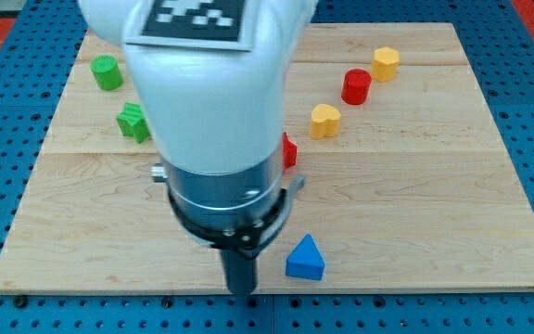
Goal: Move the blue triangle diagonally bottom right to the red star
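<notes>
Blue triangle [305,259] just right of my tip [241,291]

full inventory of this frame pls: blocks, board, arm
blue triangle: 1, blue, bottom centre, just right of my tip
red block: 1, red, centre, mostly hidden behind the arm, shape unclear
red cylinder: 1, red, upper right
yellow blocks: 2, yellow, one right of centre, one upper right
green blocks: 2, green, one upper left, one below it
wooden board: 1, light wood, on blue surface
arm: 1, white
my tip: 1, dark, bottom edge of board
</notes>
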